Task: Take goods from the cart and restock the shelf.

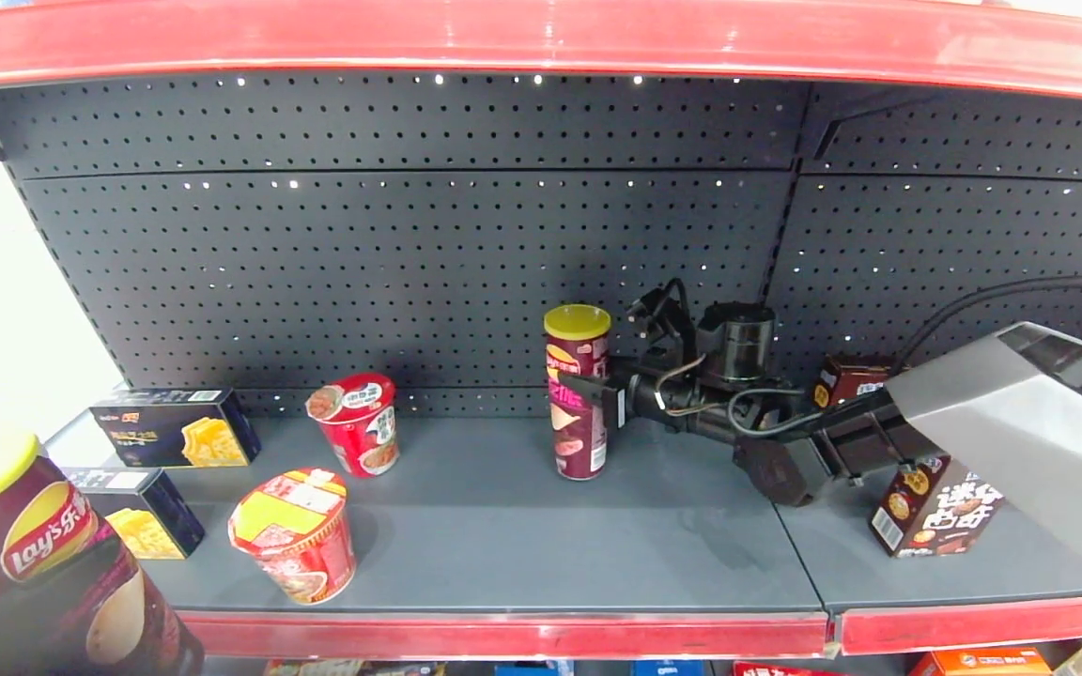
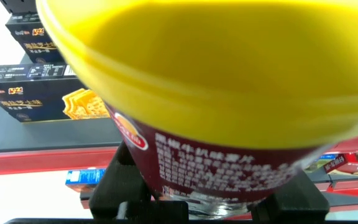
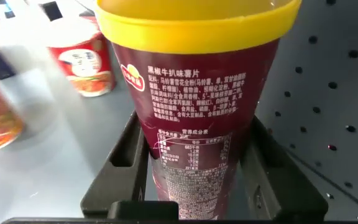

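A maroon chip can (image 1: pixel 578 394) with a yellow lid stands upright on the grey shelf (image 1: pixel 503 526), near the pegboard back. My right gripper (image 1: pixel 590 396) reaches in from the right and is shut on its middle. In the right wrist view the same chip can (image 3: pixel 194 118) sits between the black fingers (image 3: pixel 124 158) of the right gripper (image 3: pixel 197 183). A second chip can (image 1: pixel 38 554) hangs at the lower left, in front of the shelf. My left gripper (image 2: pixel 207 200) is shut on this second can (image 2: pixel 216 81), whose yellow lid is closest to the wrist camera.
Two dark cracker boxes (image 1: pixel 175 427) (image 1: pixel 139 509) lie at the shelf's left. Two red cup noodles (image 1: pixel 356 422) (image 1: pixel 295 535) stand left of centre. Brown snack boxes (image 1: pixel 935 507) (image 1: pixel 846 380) stand behind and under my right arm. A red upper shelf (image 1: pixel 541 38) overhangs.
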`<state>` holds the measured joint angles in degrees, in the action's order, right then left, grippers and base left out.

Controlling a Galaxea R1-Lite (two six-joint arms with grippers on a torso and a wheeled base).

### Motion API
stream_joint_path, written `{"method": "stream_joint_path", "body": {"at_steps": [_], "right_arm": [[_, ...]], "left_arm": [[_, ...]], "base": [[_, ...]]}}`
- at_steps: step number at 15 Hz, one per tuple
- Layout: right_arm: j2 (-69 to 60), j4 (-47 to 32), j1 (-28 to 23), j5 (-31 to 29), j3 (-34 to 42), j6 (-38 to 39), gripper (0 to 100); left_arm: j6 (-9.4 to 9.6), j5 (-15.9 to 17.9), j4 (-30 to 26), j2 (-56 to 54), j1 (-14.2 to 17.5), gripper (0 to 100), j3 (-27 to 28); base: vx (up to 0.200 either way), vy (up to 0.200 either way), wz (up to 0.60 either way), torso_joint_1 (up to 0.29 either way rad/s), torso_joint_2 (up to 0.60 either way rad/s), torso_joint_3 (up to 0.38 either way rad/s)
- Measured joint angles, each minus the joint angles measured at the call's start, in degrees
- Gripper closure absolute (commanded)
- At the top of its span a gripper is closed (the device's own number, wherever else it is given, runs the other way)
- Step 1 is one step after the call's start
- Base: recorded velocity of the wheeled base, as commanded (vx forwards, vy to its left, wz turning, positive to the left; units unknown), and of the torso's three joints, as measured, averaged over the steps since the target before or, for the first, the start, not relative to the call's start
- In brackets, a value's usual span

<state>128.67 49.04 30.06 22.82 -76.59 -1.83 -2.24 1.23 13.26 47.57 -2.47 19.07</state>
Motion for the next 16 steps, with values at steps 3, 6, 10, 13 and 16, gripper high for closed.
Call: {"method": "stream_joint_path", "body": {"at_steps": [3, 6, 10, 13, 16], "right_arm": [[-5.35, 3.25, -0.35, 2.82, 8.55, 0.0, 100], [-9.63, 7.96, -0.96, 7.36, 17.25, -0.28, 100], [-13.32, 15.71, -2.91, 14.15, 27.09, -0.35, 100], [-13.98, 20.13, -4.29, 18.81, 31.59, -0.35, 100], [-13.32, 21.89, -4.32, 23.49, 32.5, -0.27, 100]], "left_arm": [[-0.07, -0.01, -0.02, -0.44, 0.09, 100, 0.04], [-0.07, 0.05, -0.02, -0.61, 0.11, 100, 0.37], [-0.02, 0.07, 0.34, -0.63, 0.11, 100, 0.85], [-0.02, 0.1, 0.33, -0.66, 0.11, 100, 0.85], [-0.02, -0.04, 0.28, -0.66, 0.11, 100, 0.74]], "base": [[0.0, 0.0, 0.0, 0.0, 0.0, 0.0], [0.0, 0.0, 0.0, 0.0, 0.0, 0.0], [0.0, 0.0, 0.0, 0.0, 0.0, 0.0], [0.0, 0.0, 0.0, 0.0, 0.0, 0.0], [0.0, 0.0, 0.0, 0.0, 0.0, 0.0]]}}
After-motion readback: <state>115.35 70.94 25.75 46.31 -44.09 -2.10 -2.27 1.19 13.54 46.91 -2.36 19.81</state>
